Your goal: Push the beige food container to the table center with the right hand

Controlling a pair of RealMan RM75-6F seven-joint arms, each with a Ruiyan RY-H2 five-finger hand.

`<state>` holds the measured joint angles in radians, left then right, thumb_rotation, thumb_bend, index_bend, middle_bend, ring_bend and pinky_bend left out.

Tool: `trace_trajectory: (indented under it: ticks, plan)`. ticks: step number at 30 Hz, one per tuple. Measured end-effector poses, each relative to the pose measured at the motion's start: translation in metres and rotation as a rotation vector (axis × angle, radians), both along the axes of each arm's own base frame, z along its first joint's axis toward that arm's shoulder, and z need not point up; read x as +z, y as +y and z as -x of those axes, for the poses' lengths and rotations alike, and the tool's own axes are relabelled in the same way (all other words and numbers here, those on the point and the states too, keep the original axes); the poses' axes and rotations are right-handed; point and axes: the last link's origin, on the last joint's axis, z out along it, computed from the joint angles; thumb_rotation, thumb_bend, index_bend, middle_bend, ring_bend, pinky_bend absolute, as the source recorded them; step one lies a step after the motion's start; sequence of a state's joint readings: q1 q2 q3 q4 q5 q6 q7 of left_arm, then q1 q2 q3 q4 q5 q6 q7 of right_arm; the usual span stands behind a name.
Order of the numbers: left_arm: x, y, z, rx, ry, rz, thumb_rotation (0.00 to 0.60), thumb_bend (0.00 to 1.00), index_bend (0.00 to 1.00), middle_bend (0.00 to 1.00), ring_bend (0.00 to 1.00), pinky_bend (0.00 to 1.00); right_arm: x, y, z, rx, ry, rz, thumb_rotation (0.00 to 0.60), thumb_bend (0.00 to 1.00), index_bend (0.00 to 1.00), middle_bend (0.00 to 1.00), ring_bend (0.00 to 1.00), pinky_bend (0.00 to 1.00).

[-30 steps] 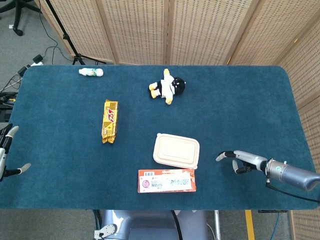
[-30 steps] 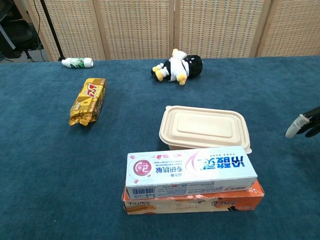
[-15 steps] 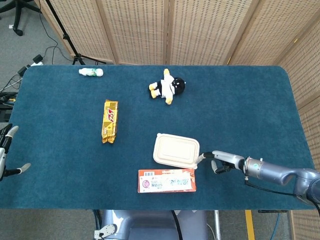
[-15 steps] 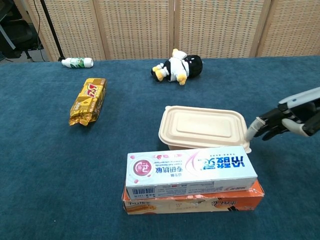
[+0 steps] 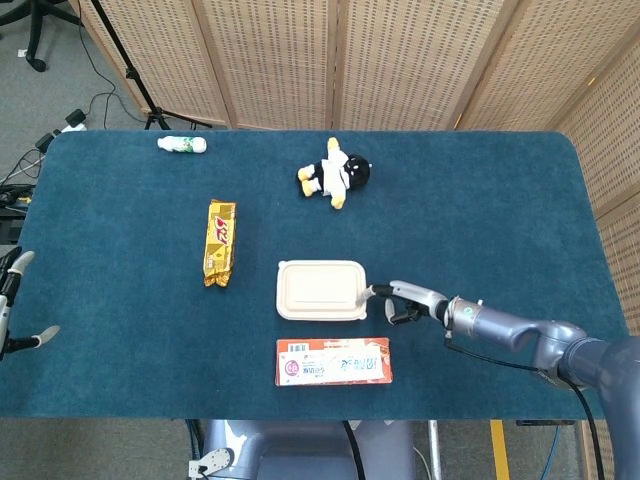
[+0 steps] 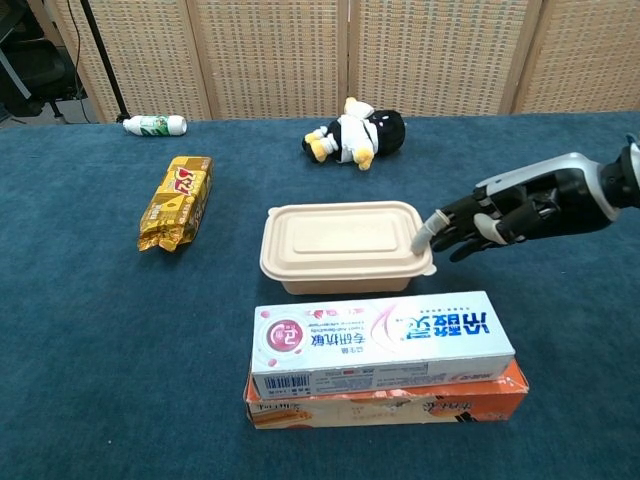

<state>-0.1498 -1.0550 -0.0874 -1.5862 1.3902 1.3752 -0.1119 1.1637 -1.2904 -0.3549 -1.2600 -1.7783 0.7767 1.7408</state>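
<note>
The beige food container (image 5: 320,290) (image 6: 344,246) lies lid on, just near of the table's middle. My right hand (image 5: 404,301) (image 6: 485,217) reaches in from the right, and an extended fingertip touches the container's right end. The other fingers are curled loosely and hold nothing. My left hand (image 5: 14,305) hangs off the table's left edge with its fingers apart and nothing in it.
A toothpaste box on an orange box (image 5: 333,361) (image 6: 384,358) lies right in front of the container. A yellow snack pack (image 5: 220,241) (image 6: 177,201) lies to the left, a plush penguin (image 5: 335,173) (image 6: 356,133) behind, a small bottle (image 5: 182,144) (image 6: 153,125) at far left.
My right hand has swept left from the table's right side, met the container's right end and slid it leftward and slightly away from the boxes. The left hand has not moved.
</note>
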Motion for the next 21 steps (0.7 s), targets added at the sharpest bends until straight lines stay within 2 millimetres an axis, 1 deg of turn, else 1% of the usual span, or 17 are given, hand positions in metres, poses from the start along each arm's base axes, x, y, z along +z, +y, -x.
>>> trace_trajectory:
  ticks: [6, 9, 12, 16, 18, 21]
  plan:
    - [0.001, -0.001, 0.000, 0.002, -0.003, -0.005, 0.600, 0.00, 0.00, 0.00, 0.00, 0.00, -0.010, -0.008, -0.022, -0.028, -0.042, 0.011, 0.600, 0.98, 0.21, 0.11, 0.00, 0.02]
    - [0.002, -0.001, 0.001, 0.006, -0.007, -0.007, 0.600, 0.00, 0.00, 0.00, 0.00, 0.00, -0.007, -0.009, -0.025, -0.031, -0.044, 0.013, 0.600, 0.98, 0.21, 0.11, 0.00, 0.02]
    - [0.003, -0.002, 0.001, 0.005, -0.009, -0.006, 0.600, 0.00, 0.00, 0.00, 0.00, 0.00, 0.002, -0.012, -0.021, -0.027, -0.024, 0.030, 0.600, 0.96, 0.21, 0.09, 0.00, 0.02]
    - [0.004, -0.003, 0.001, 0.003, -0.012, -0.004, 0.600, 0.00, 0.00, 0.00, 0.00, 0.00, 0.014, -0.013, -0.010, -0.012, 0.021, 0.062, 0.600, 0.87, 0.21, 0.01, 0.00, 0.02]
    - [0.005, -0.004, 0.000, -0.001, -0.015, -0.005, 0.600, 0.00, 0.00, 0.00, 0.00, 0.00, 0.021, -0.013, -0.003, -0.007, 0.036, 0.082, 0.600, 0.84, 0.20, 0.00, 0.00, 0.02]
    - [0.005, -0.005, 0.000, -0.006, -0.019, -0.005, 0.600, 0.00, 0.00, 0.00, 0.00, 0.00, 0.038, -0.010, 0.009, 0.001, 0.044, 0.130, 0.600, 0.79, 0.19, 0.00, 0.00, 0.00]
